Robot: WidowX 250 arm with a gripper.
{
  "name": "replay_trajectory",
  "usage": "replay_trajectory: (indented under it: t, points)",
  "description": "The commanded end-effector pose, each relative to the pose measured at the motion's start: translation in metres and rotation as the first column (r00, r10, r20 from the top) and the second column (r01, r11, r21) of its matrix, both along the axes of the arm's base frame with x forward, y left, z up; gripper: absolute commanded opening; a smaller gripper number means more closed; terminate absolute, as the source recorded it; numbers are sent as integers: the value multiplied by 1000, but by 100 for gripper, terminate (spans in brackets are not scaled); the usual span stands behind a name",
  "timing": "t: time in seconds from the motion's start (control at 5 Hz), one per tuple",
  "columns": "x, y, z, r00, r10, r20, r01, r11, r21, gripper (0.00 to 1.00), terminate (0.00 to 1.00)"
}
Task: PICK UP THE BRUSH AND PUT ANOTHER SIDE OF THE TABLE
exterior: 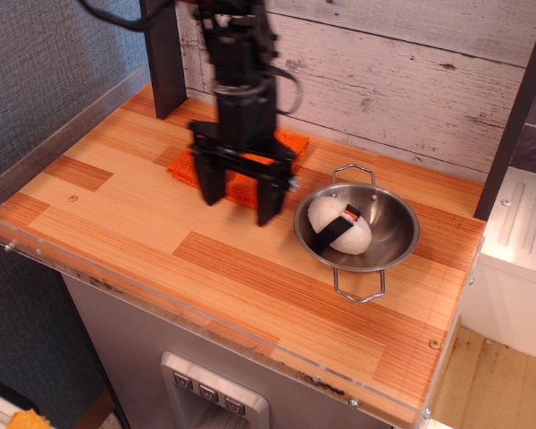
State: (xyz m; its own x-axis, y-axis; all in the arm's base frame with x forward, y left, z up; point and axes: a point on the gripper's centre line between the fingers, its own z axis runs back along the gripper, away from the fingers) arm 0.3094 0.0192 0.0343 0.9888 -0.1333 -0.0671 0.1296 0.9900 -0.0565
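The toy rice ball is a white egg-shaped lump with a black band and a small orange-red spot. It lies inside a steel bowl (393, 241) on the right half of the wooden table (161, 223). My gripper (240, 204) hangs open and empty over the middle of the table, just left of the bowl, its two black fingers pointing down. It does not touch the toy rice ball.
A folded orange cloth (241, 170) lies behind the gripper near the back wall, mostly hidden by the arm. A clear plastic rim (205, 317) runs along the table's front and left edges. A dark post (514, 116) stands at the right.
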Motion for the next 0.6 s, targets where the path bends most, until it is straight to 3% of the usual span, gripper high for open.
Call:
replay_trajectory:
  t: [0.0,0.2,0.4]
  points:
    - [10,-53,44,988,-99,120,88,992,92,100,0]
    - [8,-67,51,981,-107,160,87,988,130,100,0]
    - [16,-78,34,981,-118,155,94,983,156,100,0]
